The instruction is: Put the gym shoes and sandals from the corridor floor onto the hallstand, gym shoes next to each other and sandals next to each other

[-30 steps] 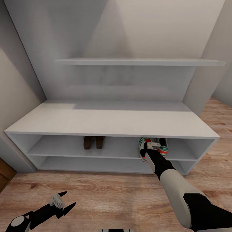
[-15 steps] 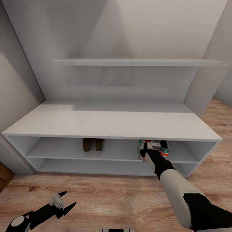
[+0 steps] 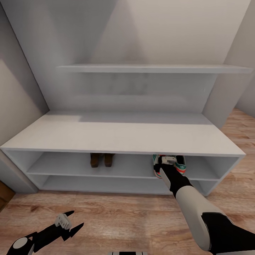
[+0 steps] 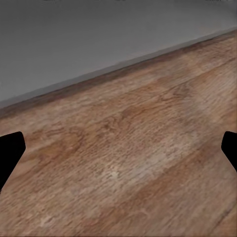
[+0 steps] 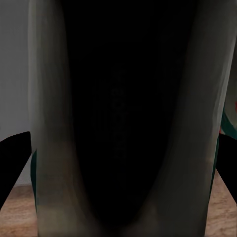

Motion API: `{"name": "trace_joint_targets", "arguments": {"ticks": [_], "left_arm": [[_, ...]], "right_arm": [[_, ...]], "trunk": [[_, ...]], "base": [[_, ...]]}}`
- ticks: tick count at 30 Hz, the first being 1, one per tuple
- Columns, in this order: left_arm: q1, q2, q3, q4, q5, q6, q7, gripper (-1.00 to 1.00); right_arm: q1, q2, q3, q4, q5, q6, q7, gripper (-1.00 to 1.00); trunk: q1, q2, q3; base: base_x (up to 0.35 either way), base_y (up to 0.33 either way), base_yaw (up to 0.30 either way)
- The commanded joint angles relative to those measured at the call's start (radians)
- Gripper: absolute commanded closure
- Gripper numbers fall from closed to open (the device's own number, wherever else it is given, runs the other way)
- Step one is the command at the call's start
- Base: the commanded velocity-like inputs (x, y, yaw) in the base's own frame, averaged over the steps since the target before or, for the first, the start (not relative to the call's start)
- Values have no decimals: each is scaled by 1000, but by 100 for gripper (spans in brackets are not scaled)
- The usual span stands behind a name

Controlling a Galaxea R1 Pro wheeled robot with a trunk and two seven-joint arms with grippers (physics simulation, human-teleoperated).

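Only the head camera has shifted slightly, while the right gripper [image 3: 165, 162] stays at the gym shoes [image 3: 180, 164] on the hallstand [image 3: 124, 136]'s upper tier, jaw state hidden, well to the right of the sandals [image 3: 102, 159]; the left gripper [image 3: 71, 221] hangs wide open over the corridor floor [image 3: 134, 219].

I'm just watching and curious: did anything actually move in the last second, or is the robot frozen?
Hardly anything: the camera crept a little. The right gripper stays at the gym shoes on the hallstand; the sandals and the open left gripper are unchanged.

Hallstand [image 3: 120, 136] upper tier: sandals [image 3: 102, 159] left, gym shoes [image 3: 169, 164] right.
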Motion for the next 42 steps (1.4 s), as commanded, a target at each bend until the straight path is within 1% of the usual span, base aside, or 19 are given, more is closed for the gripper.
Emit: {"name": "trace_joint_targets", "arguments": {"ticks": [1,21,26,33,42], "left_arm": [[-1,-1,4,-1,-10,-6,-4,-100],[-1,0,2,-5,-10,-5,-4,-100],[-1,0,2,-4,-10,-4,-3,-100],[-1,-1,2,-2,-11,-4,-2,-100],[-1,-1,2,-2,-11,-4,-2,-100]], "right_arm": [[0,1,-5,-2,1,5,-1,100],[0,-3,-5,-1,1,5,0,100],[0,-13,-6,0,-1,5,-1,100],[0,-15,-6,-2,-1,5,-1,100],[0,-17,-6,-1,-1,5,-1,100]], "trunk": [[0,0,-1],[0,0,-1],[2,-1,-21],[2,-1,-28],[2,-1,-29]], "base": [[45,-13,0],[5,-1,0],[0,0,0],[0,0,0],[0,0,0]]}}
